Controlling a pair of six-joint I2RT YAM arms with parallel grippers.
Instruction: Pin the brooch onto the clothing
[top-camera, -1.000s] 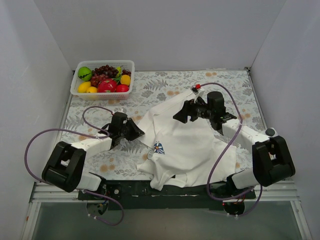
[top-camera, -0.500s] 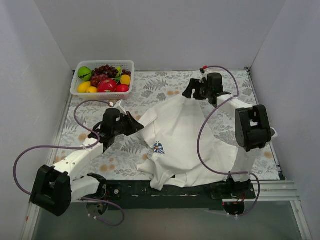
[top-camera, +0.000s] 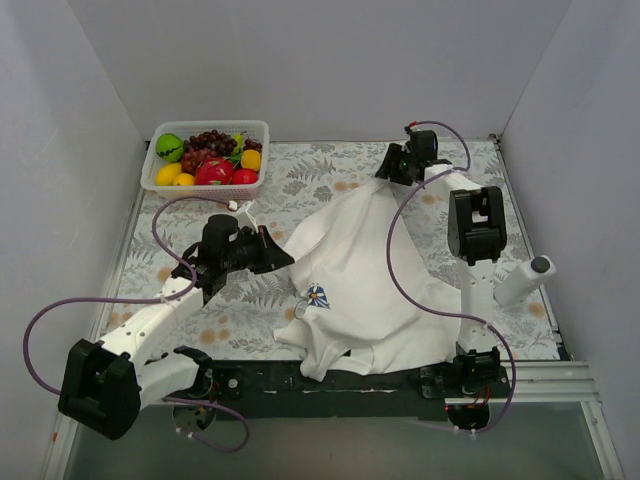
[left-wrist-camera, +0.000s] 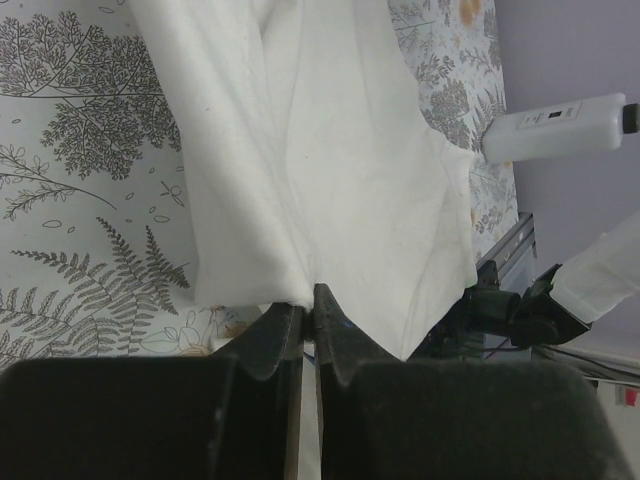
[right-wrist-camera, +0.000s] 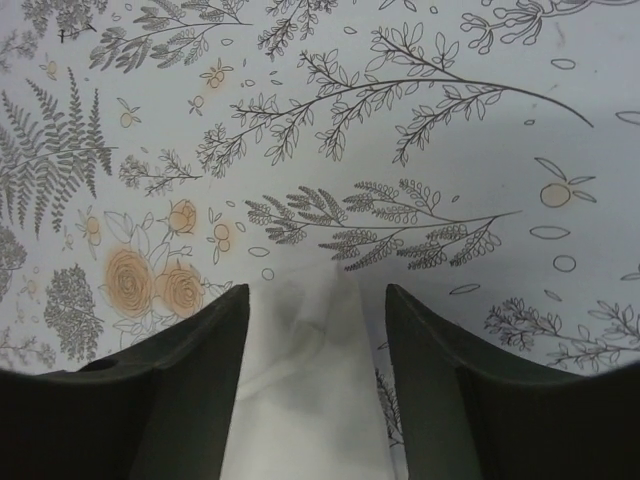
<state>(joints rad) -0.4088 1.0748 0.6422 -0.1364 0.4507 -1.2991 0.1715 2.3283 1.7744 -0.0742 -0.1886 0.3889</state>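
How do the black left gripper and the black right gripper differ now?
The left gripper is shut, pinching an edge of the white T-shirt; the right gripper is open, with shirt cloth lying between its jaws. The left gripper sits at the shirt's left side; the right gripper reaches its far corner. Both are black.

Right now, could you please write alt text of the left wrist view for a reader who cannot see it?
The left gripper pinches the edge of a white T-shirt between its shut fingers. The shirt spreads away over a tablecloth printed with grey ferns.
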